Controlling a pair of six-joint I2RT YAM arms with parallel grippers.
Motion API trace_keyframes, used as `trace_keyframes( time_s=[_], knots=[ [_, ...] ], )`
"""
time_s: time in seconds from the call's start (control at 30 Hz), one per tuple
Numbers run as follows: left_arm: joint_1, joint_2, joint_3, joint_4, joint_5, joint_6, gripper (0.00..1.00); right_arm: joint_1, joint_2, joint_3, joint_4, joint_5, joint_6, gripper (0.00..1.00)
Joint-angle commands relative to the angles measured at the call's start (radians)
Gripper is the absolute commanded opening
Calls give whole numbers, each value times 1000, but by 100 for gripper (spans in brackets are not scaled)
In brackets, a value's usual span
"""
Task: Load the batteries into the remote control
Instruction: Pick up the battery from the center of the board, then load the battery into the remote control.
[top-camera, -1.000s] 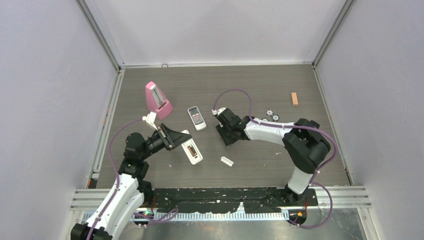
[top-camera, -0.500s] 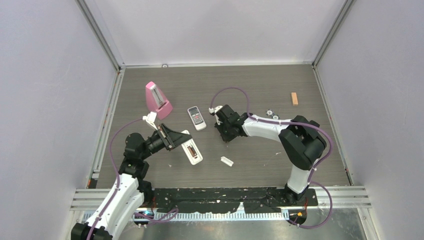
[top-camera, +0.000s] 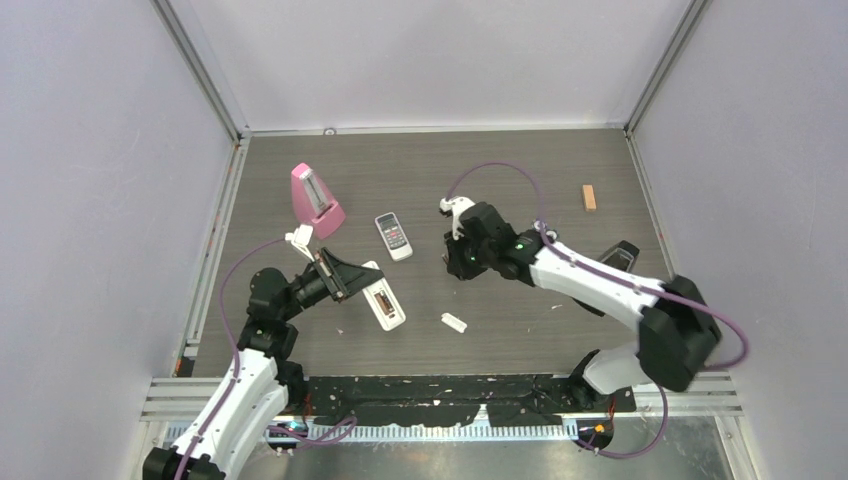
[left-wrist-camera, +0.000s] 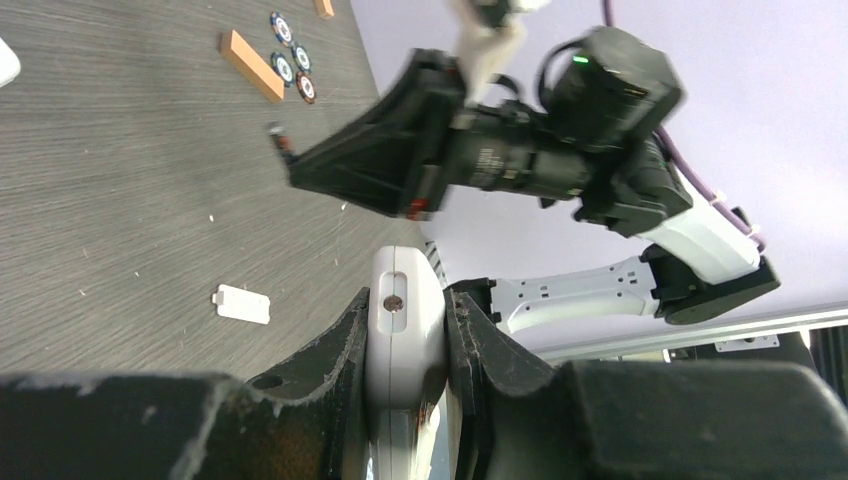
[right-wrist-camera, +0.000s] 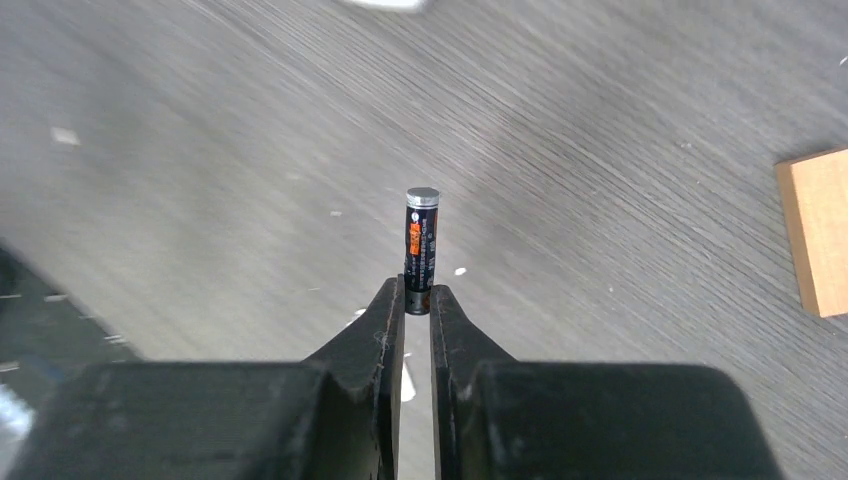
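- Between the tips of the right gripper (right-wrist-camera: 418, 300), above the middle of the bench (top-camera: 520, 170), you have one battery (right-wrist-camera: 421, 250) pinched by its lower end. Most of its length juts past the tips, silvery cap outermost, which leaves free length to lead into a slot.
- Toward the left edge of the bench, the remote control (top-camera: 385, 303) is clamped across its thickness at one end by the left gripper (top-camera: 345, 280), jaws narrow on it. Its bay (top-camera: 381, 298) faces up and is uncovered, so I judge the remote is being steadied for loading.
- Whether a cell already sits in that bay, you cannot tell from above.
- Near the front edge, between your two arms, lies a small white piece (top-camera: 454, 321), likely the bay's lid, set out of the approach path.
- Farther back stand a shorter remote (top-camera: 393, 236), a pink metronome (top-camera: 316, 200) and, near the back right corner, a wooden block (top-camera: 589, 197), all apart from the work.
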Motion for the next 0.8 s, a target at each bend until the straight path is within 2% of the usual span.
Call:
trace_keyframes(
  time_s=[0.0,0.17,0.3,0.47,0.77],
  knots=[
    [4,-15,-20,136,33,-48,0,7,-233,-32,13,-122,117,5],
    [1,-33,-45,205,25,-109,0,54,-407,-18,2,-206,207,5],
    [-1,-70,-56,200,3,-128,0,146,-440,45,-28,-217,270,5],
    [0,-125,-67,156,-37,-148,0,285,-383,182,-123,-161,292,6],
    [0,-222,-89,71,-99,-174,0,443,-181,403,-268,-22,301,6]
  ],
)
